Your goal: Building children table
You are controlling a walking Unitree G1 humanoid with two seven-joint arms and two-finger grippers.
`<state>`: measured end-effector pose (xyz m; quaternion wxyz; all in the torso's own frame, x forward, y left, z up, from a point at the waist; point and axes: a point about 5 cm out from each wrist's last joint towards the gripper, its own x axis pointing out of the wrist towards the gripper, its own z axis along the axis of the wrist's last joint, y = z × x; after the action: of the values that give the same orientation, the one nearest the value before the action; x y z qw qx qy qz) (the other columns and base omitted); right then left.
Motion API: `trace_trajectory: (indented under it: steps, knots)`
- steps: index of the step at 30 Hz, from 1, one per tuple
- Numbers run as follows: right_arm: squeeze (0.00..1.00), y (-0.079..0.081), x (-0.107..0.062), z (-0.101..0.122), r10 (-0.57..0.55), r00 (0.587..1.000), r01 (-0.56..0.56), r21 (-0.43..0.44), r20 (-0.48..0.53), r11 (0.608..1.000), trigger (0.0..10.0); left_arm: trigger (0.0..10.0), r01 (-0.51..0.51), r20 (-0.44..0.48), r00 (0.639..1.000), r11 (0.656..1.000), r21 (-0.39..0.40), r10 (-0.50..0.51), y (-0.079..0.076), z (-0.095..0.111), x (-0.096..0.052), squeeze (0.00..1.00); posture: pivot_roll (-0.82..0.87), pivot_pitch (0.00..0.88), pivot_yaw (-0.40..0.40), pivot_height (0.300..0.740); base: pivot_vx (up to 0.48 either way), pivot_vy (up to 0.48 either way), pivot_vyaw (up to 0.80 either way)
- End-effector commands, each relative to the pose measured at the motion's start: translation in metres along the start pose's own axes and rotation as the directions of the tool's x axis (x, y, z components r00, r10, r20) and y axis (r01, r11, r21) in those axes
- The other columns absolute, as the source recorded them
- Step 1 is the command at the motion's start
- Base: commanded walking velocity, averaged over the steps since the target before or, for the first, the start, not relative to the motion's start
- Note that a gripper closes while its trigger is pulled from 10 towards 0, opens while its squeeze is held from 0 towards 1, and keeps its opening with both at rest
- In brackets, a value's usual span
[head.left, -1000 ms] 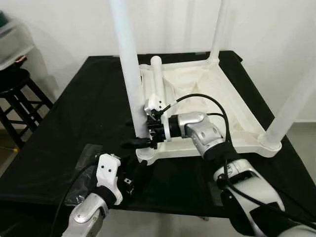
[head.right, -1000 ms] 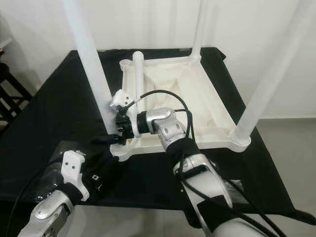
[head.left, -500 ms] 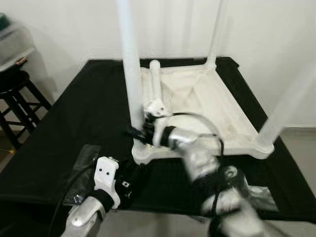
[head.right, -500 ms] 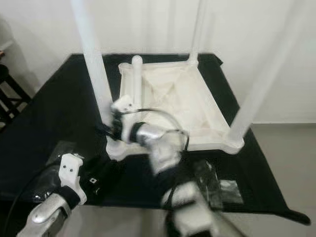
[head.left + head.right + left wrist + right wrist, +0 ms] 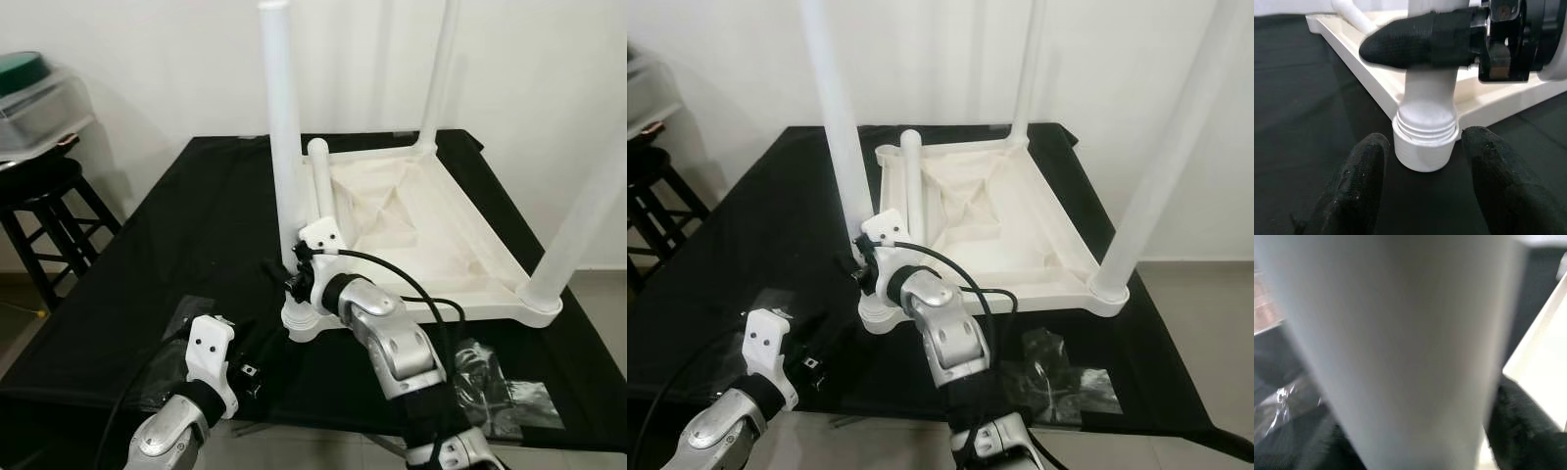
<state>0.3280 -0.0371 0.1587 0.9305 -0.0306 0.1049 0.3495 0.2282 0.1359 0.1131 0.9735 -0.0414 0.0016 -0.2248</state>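
A white children's table [image 5: 460,230] lies upside down on a black-covered table. Three legs stand upright in its corners and a loose leg [image 5: 319,181] leans inside the top. At the near left corner my right gripper [image 5: 287,281] is shut on the base of the upright leg [image 5: 282,137], just above the threaded socket [image 5: 1425,139]. The right wrist view is blurred, with this leg [image 5: 1400,333] between the black fingers [image 5: 1523,431]. My left gripper [image 5: 1427,147] is open and low in front of that corner, one finger on each side of the socket without touching it.
A black stool [image 5: 44,191] and a clear box with a green lid [image 5: 39,88] stand at the left. Crumpled plastic bags lie on the black cloth near the front edge, one at the right [image 5: 495,382] and one at the left [image 5: 171,338]. A white wall stands behind.
The camera has shifted. My right arm has swung from the table's right side round to the front of the corner, its gripper staying on the leg's base. The left gripper has hardly moved.
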Motion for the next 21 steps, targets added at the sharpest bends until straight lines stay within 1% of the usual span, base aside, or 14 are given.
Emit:
trace_trajectory:
  steps: [1, 3, 4, 6, 7, 8, 9, 10, 12, 15, 16, 17, 18, 21]
  knots:
    - [1.0, -0.002, 0.002, 0.009, 0.028, 1.0, -0.028, -0.001, 0.008, 1.0, 10.0, 10.0, -0.003, -0.022, 1.0, 1.0, 0.001, 0.003, 0.003, -0.003, -0.001, 0.0, -0.02, 0.069, 0.051, 0.74, 0.0, 0.0, 0.0]
    - [1.0, -0.004, 0.003, 0.015, 0.059, 0.998, -0.059, -0.004, 0.027, 0.998, 10.0, 10.0, -0.003, -0.022, 1.0, 1.0, 0.0, 0.003, 0.003, -0.003, -0.001, 0.0, -0.02, 0.069, 0.051, 0.74, 0.0, 0.0, 0.0]
    - [1.0, -0.004, 0.005, 0.025, 0.176, 0.982, -0.174, -0.039, 0.063, 0.984, 10.0, 10.0, -0.002, -0.022, 1.0, 1.0, -0.001, 0.002, 0.002, -0.003, 0.0, 0.0, -0.02, 0.063, 0.049, 0.74, 0.0, 0.0, 0.0]
    - [1.0, -0.004, 0.003, 0.044, 0.438, 0.893, -0.426, -0.126, 0.099, 0.896, 10.0, 10.0, -0.003, -0.021, 1.0, 1.0, -0.001, 0.003, 0.002, -0.003, 0.001, 0.0, -0.01, 0.057, 0.046, 0.74, 0.0, 0.0, 0.0]
    - [0.86, -0.004, 0.001, 0.05, 0.512, 0.854, -0.492, -0.172, 0.095, 0.853, 10.0, 10.0, -0.003, -0.02, 1.0, 1.0, -0.001, 0.003, 0.002, -0.003, 0.002, 0.0, -0.01, 0.057, 0.046, 0.74, 0.0, 0.0, 0.0]
    - [0.86, -0.005, 0.0, 0.052, 0.541, 0.836, -0.518, -0.196, 0.088, 0.833, 10.0, 10.0, -0.003, -0.02, 1.0, 1.0, 0.0, 0.003, 0.002, -0.003, 0.002, 0.0, -0.01, 0.057, 0.046, 0.74, 0.0, 0.0, 0.0]
    - [0.86, -0.005, 0.0, 0.052, 0.541, 0.836, -0.518, -0.196, 0.088, 0.833, 10.0, 10.0, -0.003, -0.02, 1.0, 1.0, 0.0, 0.003, 0.002, -0.003, 0.002, 0.0, -0.01, 0.057, 0.046, 0.74, 0.0, 0.0, 0.0]
    - [0.0, -0.004, 0.0, 0.051, 0.617, 0.785, -0.592, -0.23, 0.05, 0.772, 10.0, 10.0, -0.004, -0.02, 1.0, 1.0, 0.0, 0.004, 0.002, -0.004, 0.002, 0.0, -0.01, 0.053, 0.043, 0.74, 0.0, 0.0, 0.0]
    - [0.0, -0.003, 0.001, 0.045, 0.708, 0.705, -0.695, -0.226, -0.034, 0.682, 10.0, 10.0, -0.004, -0.02, 1.0, 1.0, 0.0, 0.004, 0.002, -0.004, 0.002, 0.0, 0.0, 0.05, 0.041, 0.74, 0.0, 0.0, 0.0]
    - [0.0, -0.004, 0.006, 0.04, 0.715, 0.695, -0.712, -0.218, -0.08, 0.667, 10.0, 10.0, -0.005, -0.021, 1.0, 1.0, 0.001, 0.005, 0.002, -0.004, 0.002, 0.0, 0.01, 0.049, 0.039, 0.74, 0.0, 0.0, 0.0]
    - [0.0, -0.005, 0.01, 0.038, 0.709, 0.701, -0.708, -0.202, -0.081, 0.677, 4.6, 10.0, -0.005, -0.021, 1.0, 1.0, 0.002, 0.005, 0.001, -0.004, 0.002, 0.0, 0.01, 0.049, 0.038, 0.74, 0.0, 0.0, 0.0]
    - [0.0, -0.005, 0.01, 0.038, 0.709, 0.701, -0.708, -0.202, -0.081, 0.677, 4.6, 10.0, -0.005, -0.021, 1.0, 1.0, 0.002, 0.005, 0.001, -0.004, 0.002, 0.0, 0.01, 0.049, 0.038, 0.74, 0.0, 0.0, 0.0]
    - [0.0, -0.005, 0.012, 0.037, 0.706, 0.704, -0.706, -0.189, -0.081, 0.683, 0.0, 10.0, -0.006, -0.021, 1.0, 1.0, 0.003, 0.006, 0.001, -0.004, 0.002, 0.0, 0.01, 0.049, 0.038, 0.74, 0.0, 0.0, 0.0]
    - [0.0, -0.008, 0.015, 0.033, 0.701, 0.708, -0.703, -0.172, -0.086, 0.69, 0.0, 10.0, -0.007, -0.02, 1.0, 1.0, 0.003, 0.007, 0.001, -0.004, 0.002, 0.0, 0.01, 0.048, 0.039, 0.74, 0.0, 0.0, 0.0]
